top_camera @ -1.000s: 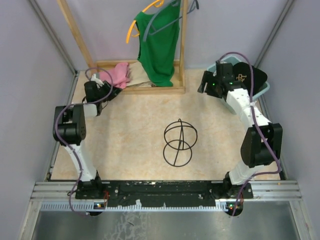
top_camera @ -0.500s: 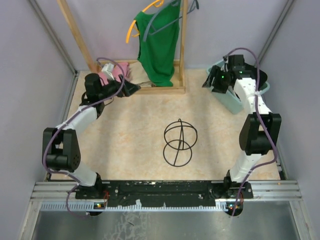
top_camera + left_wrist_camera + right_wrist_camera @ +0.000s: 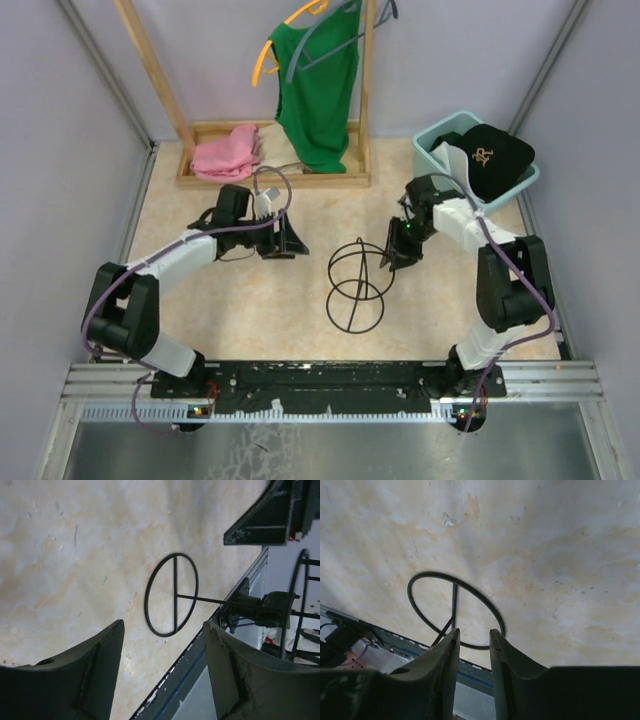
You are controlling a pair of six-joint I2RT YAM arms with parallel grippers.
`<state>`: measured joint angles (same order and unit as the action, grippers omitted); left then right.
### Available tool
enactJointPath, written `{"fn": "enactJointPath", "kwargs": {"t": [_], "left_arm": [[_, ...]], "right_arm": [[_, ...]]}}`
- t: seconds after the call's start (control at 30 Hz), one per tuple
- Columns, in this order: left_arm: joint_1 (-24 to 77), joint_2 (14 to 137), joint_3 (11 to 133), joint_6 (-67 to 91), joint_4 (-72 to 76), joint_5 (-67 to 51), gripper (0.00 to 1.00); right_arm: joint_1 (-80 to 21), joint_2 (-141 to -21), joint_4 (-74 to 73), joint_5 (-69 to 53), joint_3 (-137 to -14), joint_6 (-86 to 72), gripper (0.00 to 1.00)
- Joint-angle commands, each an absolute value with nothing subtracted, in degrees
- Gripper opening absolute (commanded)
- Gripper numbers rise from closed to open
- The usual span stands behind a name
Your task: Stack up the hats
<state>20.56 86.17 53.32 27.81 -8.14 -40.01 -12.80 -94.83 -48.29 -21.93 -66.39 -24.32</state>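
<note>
Beige table: my left gripper, spread, and right gripper, narrowly parted, flanked the stand, empty; the hat in the bin, I judged, wanted a firm brim pinch.

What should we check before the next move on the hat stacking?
1. That the left gripper is free: ok, jaws wide apart, nothing between them.
2. That the right gripper is free: ok, a narrow gap with nothing in it.
3. All hats located: not ok. Only the black hat and part of a white one show, lying on the teal bin.
4. That the wire stand is upright, between the two grippers: ok.
5. Clear path to the bin: cannot tell.
</note>
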Motion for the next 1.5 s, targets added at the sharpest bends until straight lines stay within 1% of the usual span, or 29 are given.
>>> {"fn": "enactJointPath", "kwargs": {"t": [0.0, 0.07, 0.17, 0.2, 0.33, 0.47, 0.67, 1.03, 1.23, 1.47], "left_arm": [[20.6, 90.1, 52.4, 30.1, -12.3, -40.7, 0.68], [21.0, 93.4, 53.5, 30.3, -12.6, -42.7, 0.62], [22.5, 96.5, 53.3, 31.7, -10.2, -43.8, 0.46], [22.9, 97.1, 53.0, 32.5, -9.0, -44.0, 0.44], [24.3, 99.0, 53.3, 34.4, -6.8, -45.4, 0.44], [26.0, 101.6, 54.7, 34.6, -6.8, -46.7, 0.44], [26.4, 103.2, 54.6, 35.0, -5.9, -47.2, 0.44], [26.1, 103.8, 54.6, 34.5, -5.8, -44.6, 0.42], [23.2, 101.4, 54.1, 32.7, -8.1, -42.0, 0.41], [16.0, 98.3, 53.1, 29.6, -10.3, -40.4, 0.41]], "right_arm": [[-17.2, -93.1, -46.1, -24.8, -64.1, -26.7, 0.28], [-19.4, -94.2, -45.0, -25.1, -63.1, -27.1, 0.26], [-21.1, -96.7, -42.9, -26.0, -61.4, -28.1, 0.24], [-21.6, -97.1, -42.3, -26.3, -61.1, -28.2, 0.24], [-22.8, -98.7, -41.8, -26.6, -60.8, -28.4, 0.27], [-23.8, -100.2, -40.3, -26.6, -60.7, -29.2, 0.27], [-24.9, -101.8, -36.8, -26.5, -60.0, -32.3, 0.26], [-28.7, -105.2, -33.0, -20.2, -58.5, -37.4, 0.23], [-28.8, -106.7, -31.1, -17.2, -58.9, -39.2, 0.22], [-28.8, -109.9, -31.2, -13.8, -64.5, -39.7, 0.22]]}}
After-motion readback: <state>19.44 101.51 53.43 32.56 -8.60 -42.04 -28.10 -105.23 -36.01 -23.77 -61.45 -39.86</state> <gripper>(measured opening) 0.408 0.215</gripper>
